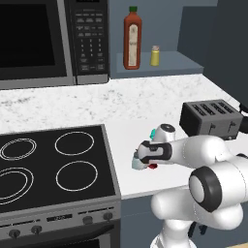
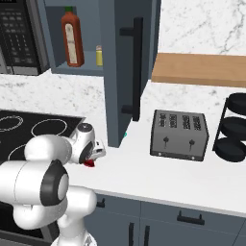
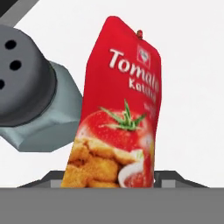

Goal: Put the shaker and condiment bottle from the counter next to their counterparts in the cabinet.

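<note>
Condiment bottle (image 3: 118, 109): bright red, tomato-and-nuggets label, lying on the white counter (image 1: 145, 104) straight ahead of the gripper (image 1: 137, 160), centred between its fingertips.
Shaker (image 3: 33, 89): pale grey-blue, dark holed cap, just left of the bottle in the hand view, touching or nearly so.
Counterparts: tall orange-red bottle (image 1: 131, 38) and yellow shaker (image 1: 155, 56), upright in the blue-grey cabinet (image 1: 167, 64), well beyond the gripper.
</note>
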Robot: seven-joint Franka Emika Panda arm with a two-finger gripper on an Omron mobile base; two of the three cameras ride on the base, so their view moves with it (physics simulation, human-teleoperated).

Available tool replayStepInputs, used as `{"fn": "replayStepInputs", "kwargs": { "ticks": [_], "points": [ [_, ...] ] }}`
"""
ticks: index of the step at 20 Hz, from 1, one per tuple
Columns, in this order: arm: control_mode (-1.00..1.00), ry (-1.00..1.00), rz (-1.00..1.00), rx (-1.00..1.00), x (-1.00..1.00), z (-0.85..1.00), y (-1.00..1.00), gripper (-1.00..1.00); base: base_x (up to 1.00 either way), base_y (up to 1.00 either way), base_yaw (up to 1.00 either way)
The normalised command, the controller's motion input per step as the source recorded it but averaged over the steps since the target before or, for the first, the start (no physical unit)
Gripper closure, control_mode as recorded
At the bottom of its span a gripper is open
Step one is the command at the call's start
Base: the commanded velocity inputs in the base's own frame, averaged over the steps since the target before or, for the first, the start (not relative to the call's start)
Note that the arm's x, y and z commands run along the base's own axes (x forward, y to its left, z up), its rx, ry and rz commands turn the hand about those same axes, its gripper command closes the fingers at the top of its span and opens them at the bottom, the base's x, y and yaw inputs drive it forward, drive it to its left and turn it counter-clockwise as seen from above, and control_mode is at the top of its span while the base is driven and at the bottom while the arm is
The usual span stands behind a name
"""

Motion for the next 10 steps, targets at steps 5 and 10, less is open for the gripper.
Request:
{"fn": "replayStepInputs", "kwargs": {
  "ticks": [5, 10],
  "points": [
    [-1.0, 0.01, 0.0, 0.02, 0.0, 0.0, 0.0, 1.0, 0.0, 0.0, 0.0],
    [-1.0, 0.15, -0.1, -0.01, 0.0, 0.63, 0.0, 1.0, 0.0, 0.0, 0.0]
  ]
}}
